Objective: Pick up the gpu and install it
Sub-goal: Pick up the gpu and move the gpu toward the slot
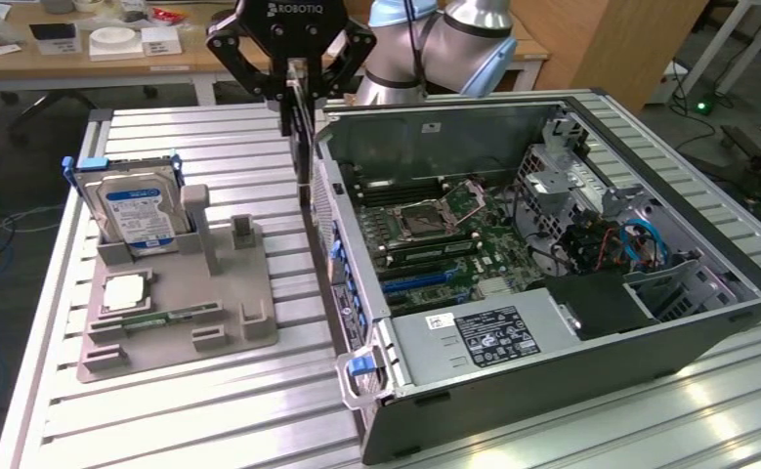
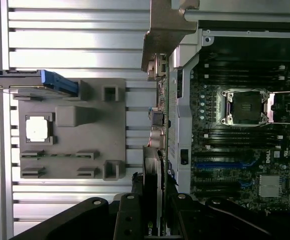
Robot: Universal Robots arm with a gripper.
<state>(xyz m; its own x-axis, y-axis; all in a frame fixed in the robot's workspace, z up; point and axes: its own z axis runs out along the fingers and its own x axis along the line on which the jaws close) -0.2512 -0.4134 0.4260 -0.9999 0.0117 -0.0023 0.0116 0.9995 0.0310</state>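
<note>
Gripper (image 1: pixel 301 90) pinches the gpu (image 1: pixel 303 156) by its top edge. The card hangs upright, edge-on, just outside the open case (image 1: pixel 693 322) wall, between it and the grey fixture (image 1: pixel 185 332) on the counter (image 1: pixel 197 420). My read: keep it plumb, clear that wall before crossing, square the bottom edge to the blue slots (image 1: pixel 419 281) — any tilt will likely jam.

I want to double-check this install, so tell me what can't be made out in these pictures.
- gpu faces: edge-on in both views, held in the gripper.
- power supply label text: too small, exterior view.
- hard drive lower part: exterior view, hidden by the grey holder.
</note>
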